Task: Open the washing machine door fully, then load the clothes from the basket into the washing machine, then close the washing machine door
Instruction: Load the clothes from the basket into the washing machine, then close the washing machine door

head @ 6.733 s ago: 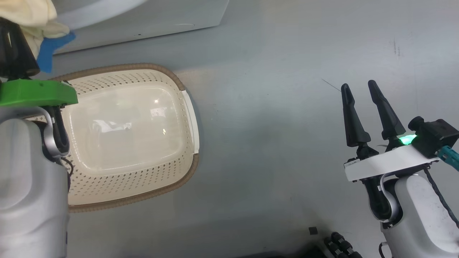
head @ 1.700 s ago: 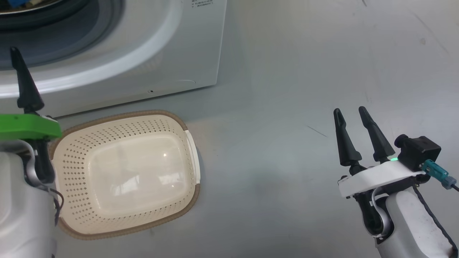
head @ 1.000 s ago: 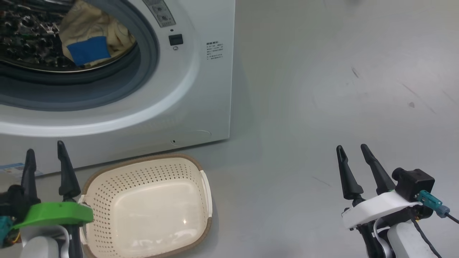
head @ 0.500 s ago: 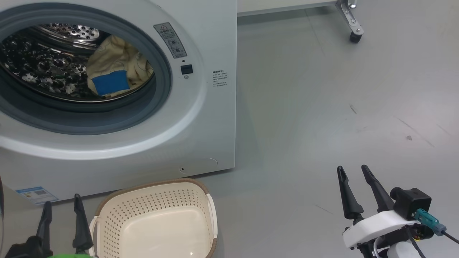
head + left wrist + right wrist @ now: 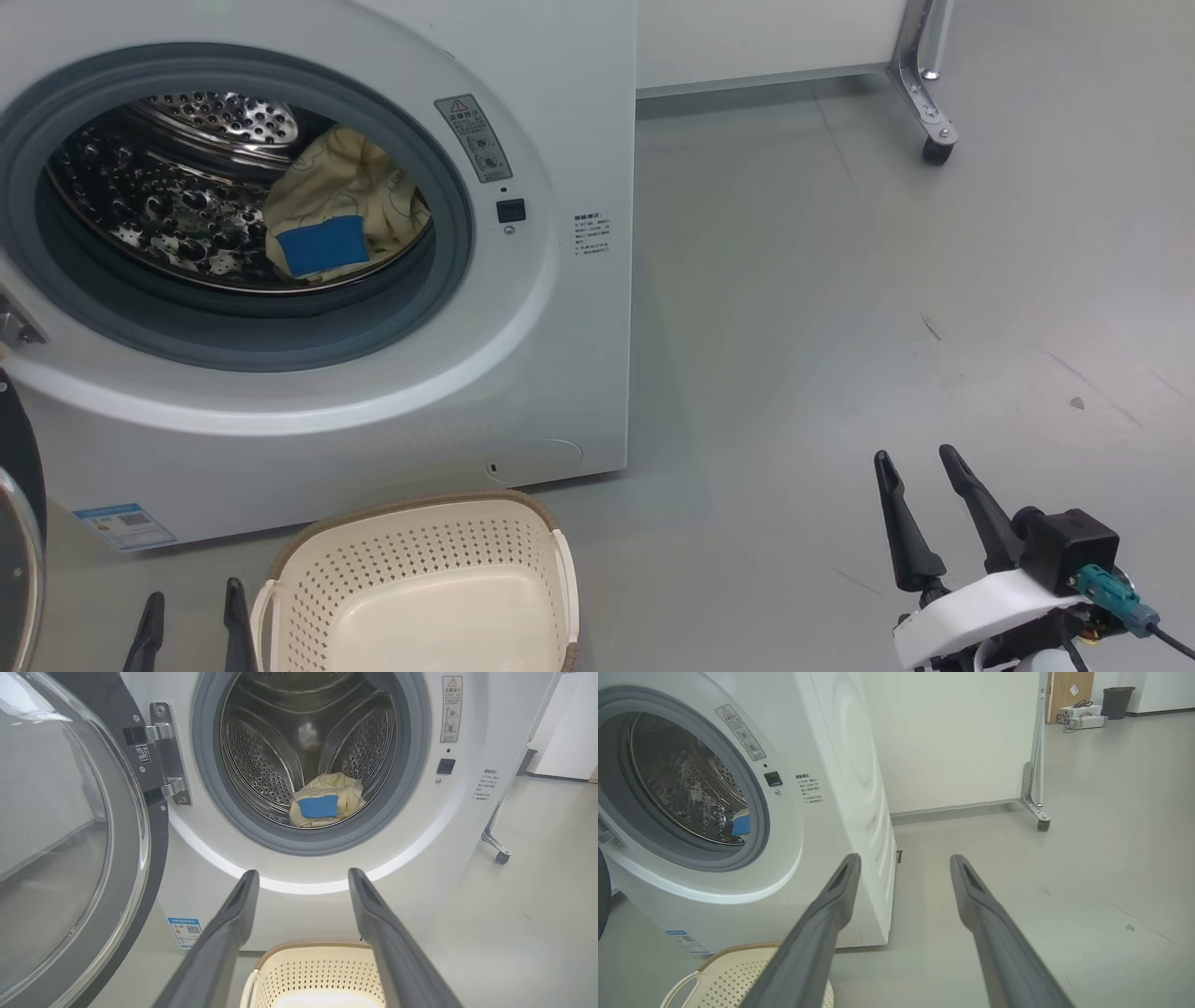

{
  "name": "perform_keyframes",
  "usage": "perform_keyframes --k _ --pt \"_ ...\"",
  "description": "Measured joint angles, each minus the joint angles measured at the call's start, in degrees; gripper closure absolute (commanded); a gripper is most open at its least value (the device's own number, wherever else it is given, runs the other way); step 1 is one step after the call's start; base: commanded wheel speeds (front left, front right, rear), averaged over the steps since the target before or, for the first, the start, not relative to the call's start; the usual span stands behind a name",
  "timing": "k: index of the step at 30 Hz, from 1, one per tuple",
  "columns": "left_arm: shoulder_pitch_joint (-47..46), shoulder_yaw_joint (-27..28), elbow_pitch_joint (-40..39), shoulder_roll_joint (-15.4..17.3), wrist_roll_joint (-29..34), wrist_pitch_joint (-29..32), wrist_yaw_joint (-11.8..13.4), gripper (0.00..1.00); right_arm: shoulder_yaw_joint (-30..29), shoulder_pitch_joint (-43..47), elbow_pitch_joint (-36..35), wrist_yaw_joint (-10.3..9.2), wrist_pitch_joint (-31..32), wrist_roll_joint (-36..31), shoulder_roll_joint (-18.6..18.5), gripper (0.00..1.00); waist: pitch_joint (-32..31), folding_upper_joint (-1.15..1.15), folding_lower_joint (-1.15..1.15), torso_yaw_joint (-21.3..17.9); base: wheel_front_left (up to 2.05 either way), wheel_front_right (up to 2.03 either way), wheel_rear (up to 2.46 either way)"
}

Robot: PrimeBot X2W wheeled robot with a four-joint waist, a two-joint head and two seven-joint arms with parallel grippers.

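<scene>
The white washing machine (image 5: 560, 308) stands with its door (image 5: 70, 858) swung wide open to the left on its metal hinge. The pale yellow clothes (image 5: 345, 187) with a blue cloth piece (image 5: 320, 245) lie inside the steel drum, and the left wrist view shows these clothes (image 5: 327, 788) too. The cream basket (image 5: 411, 509) sits on the floor below the drum opening, bare inside where it shows. My left gripper (image 5: 193, 611) is open just left of the basket, holding nothing. My right gripper (image 5: 915, 462) stands open over the floor at the right, well clear of the machine.
A white panel on a metal leg with a caster (image 5: 936, 149) stands behind and to the right of the machine. Grey floor (image 5: 840, 373) stretches to the right. The open door's black rim (image 5: 19, 467) juts in at the far left.
The head camera has tilted up, bringing the drum into view. The clothes my left gripper held earlier now lie in the drum, and that gripper is open and raised higher than the basket.
</scene>
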Motion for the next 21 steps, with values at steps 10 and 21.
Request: perform_keyframes --k 10,21 --pt "1.3 -0.6 -2.7 0.0 0.7 0.0 0.8 0.00 0.0 0.1 -1.5 -0.53 0.0 -0.1 -0.1 0.00 0.0 0.00 0.00 0.4 0.00 0.00 0.00" --pt "2.0 -0.8 -4.5 -0.1 0.7 0.0 1.3 0.00 0.0 1.1 -2.5 -1.00 0.4 -0.1 -0.2 0.00 0.3 0.00 0.00 0.7 0.00 0.00 0.00"
